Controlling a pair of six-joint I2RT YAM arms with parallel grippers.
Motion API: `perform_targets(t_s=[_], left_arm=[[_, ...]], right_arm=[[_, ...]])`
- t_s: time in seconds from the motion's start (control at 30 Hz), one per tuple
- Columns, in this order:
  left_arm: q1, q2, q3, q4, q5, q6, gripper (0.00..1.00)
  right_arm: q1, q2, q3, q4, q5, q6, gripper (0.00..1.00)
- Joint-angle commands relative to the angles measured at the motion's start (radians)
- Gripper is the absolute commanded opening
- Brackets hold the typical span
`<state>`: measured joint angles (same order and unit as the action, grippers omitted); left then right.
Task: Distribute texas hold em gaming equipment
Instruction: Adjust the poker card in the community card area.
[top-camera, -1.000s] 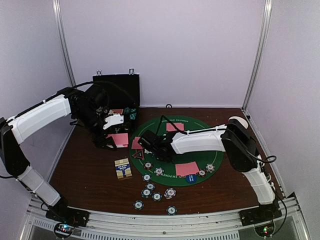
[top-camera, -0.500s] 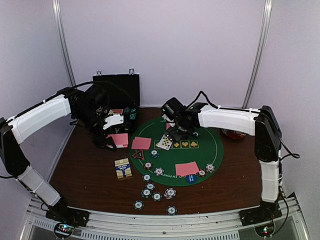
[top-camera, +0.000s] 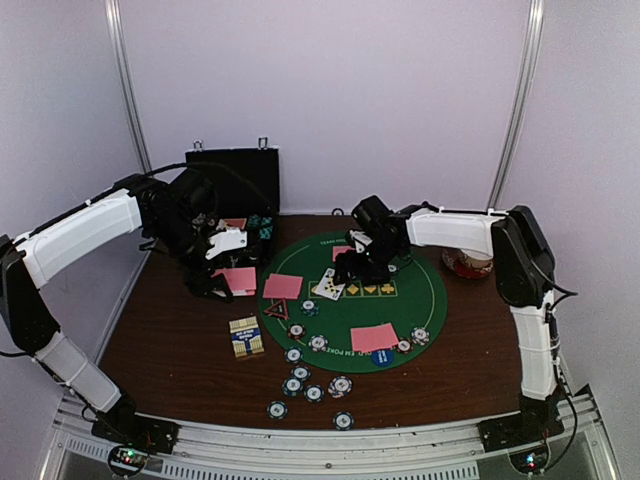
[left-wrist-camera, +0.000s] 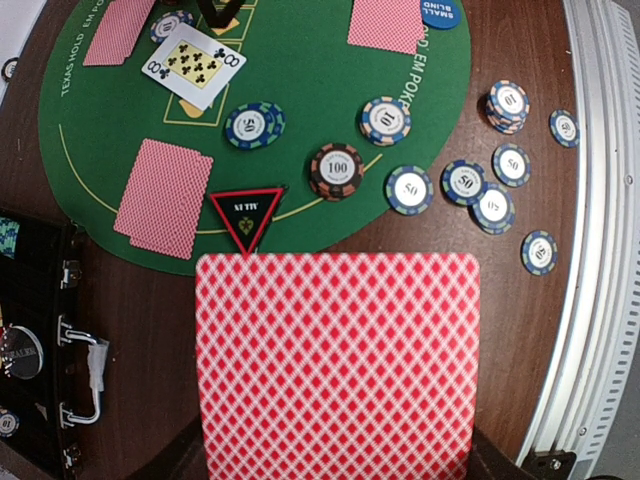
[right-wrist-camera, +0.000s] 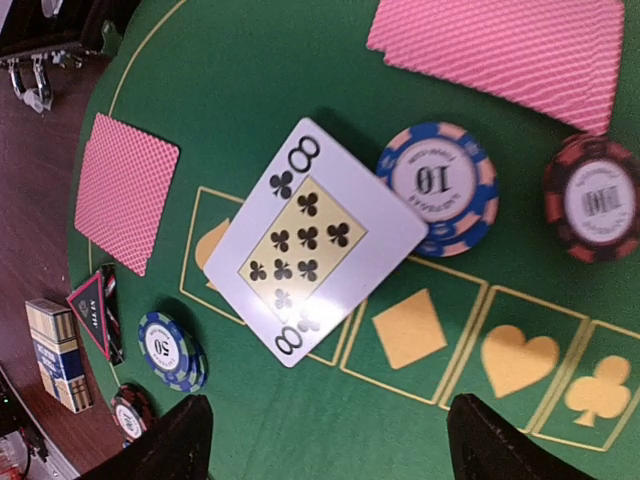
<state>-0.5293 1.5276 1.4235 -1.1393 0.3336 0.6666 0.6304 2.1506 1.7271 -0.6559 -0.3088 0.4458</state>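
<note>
At the left of the top view the left gripper (top-camera: 222, 268) pinches a stack of red-backed cards (left-wrist-camera: 338, 365) by its two sides, over the table just short of the mat (left-wrist-camera: 300, 130). In its wrist view the triangle (left-wrist-camera: 247, 212) sits just past the stack's far edge and the mat fills the upper frame. So I judge any drop spot lies straight ahead, with this arm nearer. Further right, the right gripper (right-wrist-camera: 340, 440) hangs with fingers spread and nothing between them above the eight of clubs (right-wrist-camera: 315, 240), which lies face up and askew on the mat.
</note>
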Motion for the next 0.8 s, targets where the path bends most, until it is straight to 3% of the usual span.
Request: perform_targets(t_s=[0.0,0.77], left_arm=[[0.006,-0.034,0.022,-0.003,0.012,0.001,0.0],[0.006,-0.034,0.011,-0.003,0.01,0.0,0.0]], right_arm=[[0.003,0.071,0.047,0.017,-0.124,0.074,0.84],[-0.006,0.279,0.358,-0.117,-0.158,0.029,0.82]])
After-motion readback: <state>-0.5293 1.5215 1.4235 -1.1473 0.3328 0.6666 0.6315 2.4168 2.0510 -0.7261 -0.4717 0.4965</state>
